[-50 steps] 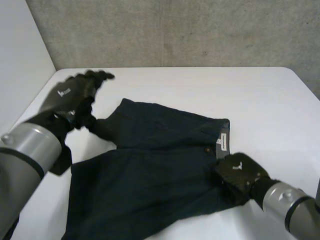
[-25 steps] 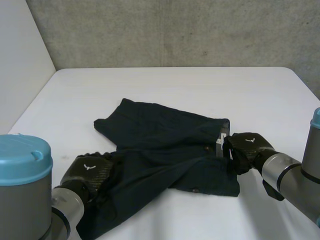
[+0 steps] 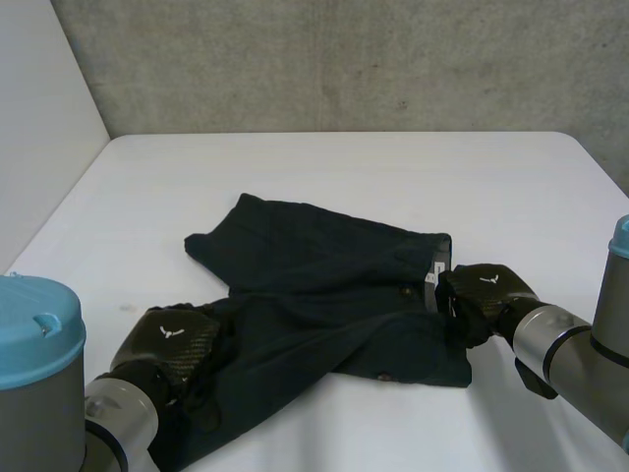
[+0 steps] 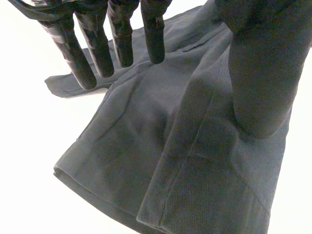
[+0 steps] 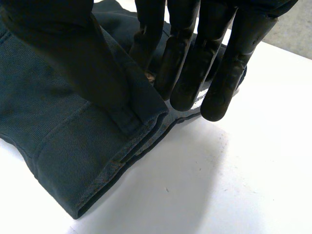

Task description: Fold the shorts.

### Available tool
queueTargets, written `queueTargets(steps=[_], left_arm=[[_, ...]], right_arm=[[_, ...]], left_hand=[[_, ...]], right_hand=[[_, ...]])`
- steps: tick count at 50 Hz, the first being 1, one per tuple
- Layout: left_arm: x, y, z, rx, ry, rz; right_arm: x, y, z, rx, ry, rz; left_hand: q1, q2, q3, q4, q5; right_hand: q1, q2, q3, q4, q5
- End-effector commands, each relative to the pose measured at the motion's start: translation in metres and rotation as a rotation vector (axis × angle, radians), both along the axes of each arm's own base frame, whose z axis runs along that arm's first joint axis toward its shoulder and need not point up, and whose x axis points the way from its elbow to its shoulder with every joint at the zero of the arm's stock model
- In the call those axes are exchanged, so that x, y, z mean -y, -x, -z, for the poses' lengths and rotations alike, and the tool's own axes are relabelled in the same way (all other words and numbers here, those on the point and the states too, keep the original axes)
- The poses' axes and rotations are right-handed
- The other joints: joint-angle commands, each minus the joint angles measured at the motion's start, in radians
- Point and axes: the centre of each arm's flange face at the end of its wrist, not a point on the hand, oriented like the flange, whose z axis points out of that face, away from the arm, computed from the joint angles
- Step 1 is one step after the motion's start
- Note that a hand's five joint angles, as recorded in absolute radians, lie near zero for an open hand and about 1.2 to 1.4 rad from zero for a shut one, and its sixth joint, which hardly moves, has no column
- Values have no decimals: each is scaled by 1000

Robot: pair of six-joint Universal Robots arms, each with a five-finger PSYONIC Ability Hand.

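Here, at the white table (image 3: 393, 167), the robot's left hand (image 3: 169, 339) sits at seven o'clock of the dark shorts (image 3: 324, 280). Its fingers (image 4: 80, 63) are straight and spread over the near leg (image 4: 146, 161), clamping nothing. The shorts lie at the table's centre, with the far leg (image 3: 211, 246) pointing to ten o'clock and the two legs splayed in a V. At three o'clock the right hand (image 3: 482, 295) pinches the waistband (image 5: 112, 165) between thumb and fingers, its corner raised off the table. The job looks barely begun. No clean fold shows, and bringing one leg over the other, then halving the bundle, appears left to do.
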Motion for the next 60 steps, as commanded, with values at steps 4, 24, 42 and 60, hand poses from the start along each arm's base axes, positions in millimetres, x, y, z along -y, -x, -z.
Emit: queueTargets(steps=[4,24,42,60], left_arm=[[-3,0,26,74,-76,6],[-26,-15,-60,242,224,193],[38,23,-41,266,231,192],[195,116,-2,150,446,106]], right_arm=[[0,0,0,1,1,-2],[-68,21,-75,-378,78,-254],[-50,6,-67,-344,-5,-334],[74,-33,-46,-261,206,-57]], left_hand=[[654,656,656,662,664],[1035,1037,1037,1043,1045],[1035,1037,1037,1043,1045],[1035,1037,1037,1043,1045]], right_hand=[[435,226,220,209,253],[435,226,220,209,253],[435,226,220,209,253],[435,226,220,209,253]])
